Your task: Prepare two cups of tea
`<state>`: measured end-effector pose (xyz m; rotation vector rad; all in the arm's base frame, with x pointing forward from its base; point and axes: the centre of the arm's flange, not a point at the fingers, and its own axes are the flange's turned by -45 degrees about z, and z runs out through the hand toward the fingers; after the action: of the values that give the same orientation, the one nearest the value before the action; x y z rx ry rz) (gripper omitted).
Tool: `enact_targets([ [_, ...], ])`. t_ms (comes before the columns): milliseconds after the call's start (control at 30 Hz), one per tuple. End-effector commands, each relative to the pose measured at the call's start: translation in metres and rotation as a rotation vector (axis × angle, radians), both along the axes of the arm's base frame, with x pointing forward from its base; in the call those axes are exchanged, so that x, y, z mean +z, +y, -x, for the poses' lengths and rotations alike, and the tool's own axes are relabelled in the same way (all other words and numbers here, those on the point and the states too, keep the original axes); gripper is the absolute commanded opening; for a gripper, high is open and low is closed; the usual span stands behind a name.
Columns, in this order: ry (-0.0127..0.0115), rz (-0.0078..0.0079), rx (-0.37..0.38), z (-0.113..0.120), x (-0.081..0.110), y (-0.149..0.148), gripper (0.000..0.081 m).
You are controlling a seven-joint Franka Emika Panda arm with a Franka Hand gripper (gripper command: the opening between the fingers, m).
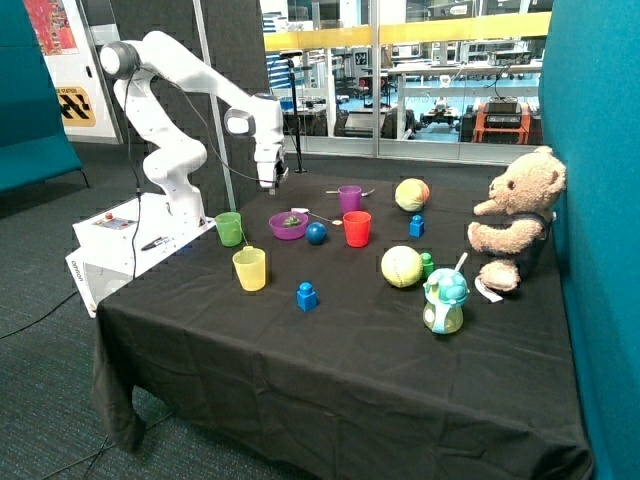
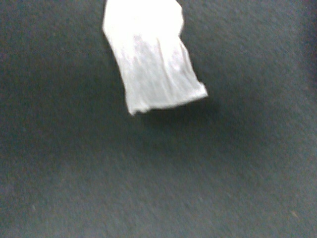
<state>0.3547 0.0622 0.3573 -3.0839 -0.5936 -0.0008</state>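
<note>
Black cloth covers the table (image 1: 330, 370); the gripper (image 1: 270, 180) hangs above it, grip unclear, behind the green cup (image 1: 229, 228), with the purple cup (image 1: 349, 198) farther back. Wrist view: a white scrap (image 2: 151, 64) over dark cloth; no writing legible.

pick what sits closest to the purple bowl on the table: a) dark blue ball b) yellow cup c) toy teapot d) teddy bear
a: the dark blue ball lies right beside the purple bowl, while the yellow cup, toy teapot and teddy bear stand farther off.
</note>
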Motion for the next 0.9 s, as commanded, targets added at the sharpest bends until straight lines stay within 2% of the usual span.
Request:
enact_targets([
  [0,0.0003,0.0011,0.028,-0.014,-0.012,0.022,0.0514],
  [433,0.0003,0.0011,0.055,-0.016,-0.029,0.031,0.0551],
  [533,0.0003,0.0011,0.059,-0.016,-0.036,0.03,0.0544],
  [600,0.0003,0.0011,0.061,-0.017,-0.037,0.03,0.0499],
  [667,0.0003,0.0011,0.062,-0.017,-0.038,0.03,0.0538],
  [867,0.0003,0.0012,0.066,-0.02,-0.045,0.028,0.0556],
])
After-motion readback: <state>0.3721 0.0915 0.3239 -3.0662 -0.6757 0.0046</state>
